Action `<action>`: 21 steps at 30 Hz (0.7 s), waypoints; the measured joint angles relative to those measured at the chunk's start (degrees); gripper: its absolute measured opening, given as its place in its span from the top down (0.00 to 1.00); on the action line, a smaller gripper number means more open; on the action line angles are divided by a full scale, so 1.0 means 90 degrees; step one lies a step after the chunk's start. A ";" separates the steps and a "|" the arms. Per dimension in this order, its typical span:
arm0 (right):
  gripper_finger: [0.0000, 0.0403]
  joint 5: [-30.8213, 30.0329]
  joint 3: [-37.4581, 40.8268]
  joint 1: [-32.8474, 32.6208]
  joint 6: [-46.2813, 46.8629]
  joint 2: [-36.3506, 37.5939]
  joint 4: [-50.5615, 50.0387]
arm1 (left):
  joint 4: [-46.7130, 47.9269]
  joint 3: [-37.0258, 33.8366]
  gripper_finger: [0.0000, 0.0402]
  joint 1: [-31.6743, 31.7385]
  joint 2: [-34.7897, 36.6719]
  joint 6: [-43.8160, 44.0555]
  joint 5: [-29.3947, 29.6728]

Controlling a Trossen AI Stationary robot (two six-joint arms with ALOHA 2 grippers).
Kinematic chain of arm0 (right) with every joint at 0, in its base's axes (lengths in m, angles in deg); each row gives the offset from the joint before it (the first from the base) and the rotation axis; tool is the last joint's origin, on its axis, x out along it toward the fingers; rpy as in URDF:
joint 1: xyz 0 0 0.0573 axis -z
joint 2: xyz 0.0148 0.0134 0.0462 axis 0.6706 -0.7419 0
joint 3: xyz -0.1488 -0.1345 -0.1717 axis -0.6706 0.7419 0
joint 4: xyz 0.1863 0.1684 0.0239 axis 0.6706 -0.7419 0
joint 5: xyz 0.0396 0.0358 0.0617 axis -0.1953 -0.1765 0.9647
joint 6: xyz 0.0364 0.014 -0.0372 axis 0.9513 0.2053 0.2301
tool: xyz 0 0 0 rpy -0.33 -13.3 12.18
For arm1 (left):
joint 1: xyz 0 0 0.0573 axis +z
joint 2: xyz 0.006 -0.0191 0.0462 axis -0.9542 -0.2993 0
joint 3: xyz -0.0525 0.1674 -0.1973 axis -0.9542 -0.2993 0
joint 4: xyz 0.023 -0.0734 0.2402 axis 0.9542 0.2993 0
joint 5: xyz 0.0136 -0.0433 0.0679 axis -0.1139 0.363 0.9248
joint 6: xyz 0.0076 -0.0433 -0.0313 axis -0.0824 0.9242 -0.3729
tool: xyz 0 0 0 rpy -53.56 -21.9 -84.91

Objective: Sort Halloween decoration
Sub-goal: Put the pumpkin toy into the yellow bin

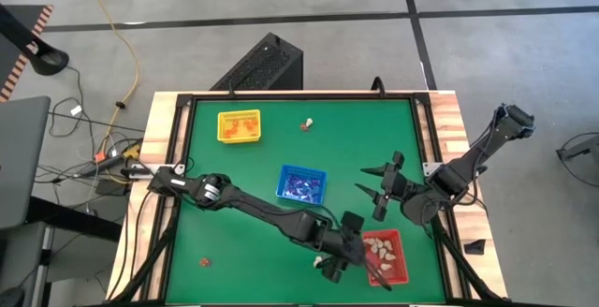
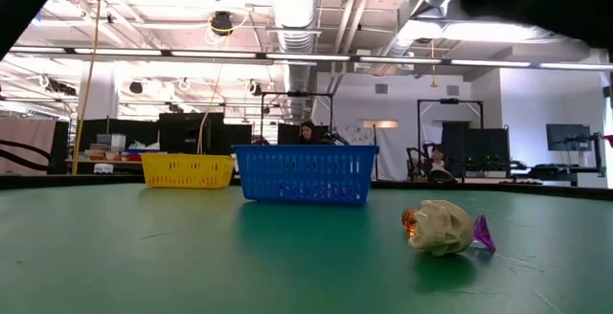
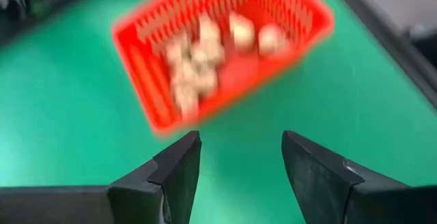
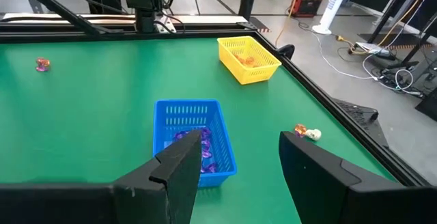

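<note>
High view puts my left gripper (image 1: 339,262) at the red tray (image 1: 401,268), lower right, jaws apart, empty; cream trinkets (image 1: 379,247) lie inside. Right gripper (image 1: 382,183) waits, jaws apart. Next I fetch the stray trinket (image 1: 306,124), lower centre.

The left arm stretches low across the surface, its left hand (image 3: 239,173) spread wide and holding nothing. The right arm is bent, its right hand (image 4: 239,169) likewise spread and free.

You've got a green counter (image 1: 253,241); yellow tray (image 1: 239,126) holds orange bits, blue tray (image 1: 301,183) purple ones, red tray (image 1: 386,256) cream-white ones. Dark end effectors.
</note>
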 joint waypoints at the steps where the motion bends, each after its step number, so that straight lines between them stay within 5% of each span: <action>1: 0.44 0.0000 0.0000 0.0000 0.0000 0.0000 -0.0002 | 0.0264 0.0000 0.51 -0.0014 0.0042 0.0066 0.0031; 15: 0.44 0.0040 0.0000 0.0302 0.0000 -0.0199 0.0197 | 0.1891 -0.0388 0.51 0.0001 0.1218 0.0599 0.0992; 21: 0.44 0.0058 0.0000 0.0311 -0.0029 -0.0204 0.0187 | 0.1852 -0.1890 0.51 -0.0022 0.2312 0.1072 0.1543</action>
